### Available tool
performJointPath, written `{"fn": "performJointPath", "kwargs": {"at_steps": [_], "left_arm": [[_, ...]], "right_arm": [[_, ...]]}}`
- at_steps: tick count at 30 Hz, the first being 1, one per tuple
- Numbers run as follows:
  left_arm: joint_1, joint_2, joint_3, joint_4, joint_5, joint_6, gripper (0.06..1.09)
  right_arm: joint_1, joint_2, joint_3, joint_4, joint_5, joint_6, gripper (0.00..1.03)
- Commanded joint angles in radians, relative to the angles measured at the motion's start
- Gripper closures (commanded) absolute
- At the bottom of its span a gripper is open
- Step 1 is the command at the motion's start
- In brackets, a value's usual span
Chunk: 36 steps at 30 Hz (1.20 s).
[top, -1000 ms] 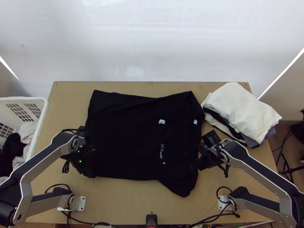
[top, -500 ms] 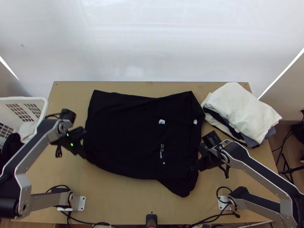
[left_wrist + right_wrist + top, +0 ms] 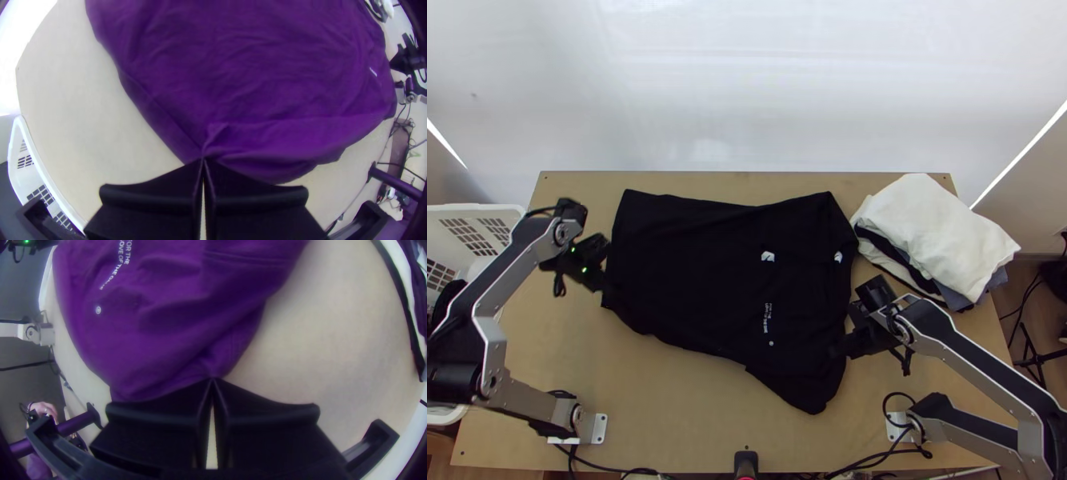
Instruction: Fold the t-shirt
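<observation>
Centrally, one black t-shirt [image 3: 703, 268], left gripper [image 3: 610, 291] and right gripper [image 3: 835, 351], each pinching its edge between two fingers

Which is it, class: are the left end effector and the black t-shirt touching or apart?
Touching. The left wrist view shows the left end effector closed on the t-shirt, with creases gathering at its fingertips.

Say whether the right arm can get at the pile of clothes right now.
Probably not yet: its hand is shut on the edge of the t-shirt. Once it lets go, the pile looks within easy reach, close by across bare table.
</observation>
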Motion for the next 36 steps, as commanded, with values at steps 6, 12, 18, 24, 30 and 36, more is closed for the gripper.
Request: {"fn": "performJointPath", "kwargs": {"at_steps": [6, 12, 18, 24, 30, 36], "left_arm": [[-0.101, 0.227, 0.234, 0.097, 0.087, -0.245, 1.05], [-0.127, 0.331, 0.339, 0.200, 0.087, -0.411, 1.01], [-0.137, 0.250, 0.367, 0.246, 0.162, -0.550, 0.10], [-0.087, 0.097, 0.359, 0.112, 0.339, -0.580, 0.10], [-0.021, -0.009, 0.234, -0.052, 0.343, -0.489, 0.10], [0.094, -0.015, 0.122, -0.043, 0.587, -0.635, 0.10]], "right_arm": [[-0.021, 0.004, -0.006, 0.001, 0.025, 0.015, 1.00], [-0.019, 0.008, -0.006, 0.002, 0.026, 0.015, 1.00], [-0.013, 0.011, -0.007, 0.002, 0.026, 0.015, 1.00], [-0.012, 0.013, -0.012, 0.002, 0.026, 0.015, 1.00], [-0.012, 0.019, -0.012, 0.005, 0.026, 0.014, 1.00], [-0.010, 0.030, -0.006, 0.010, 0.026, 0.014, 1.00]]}}
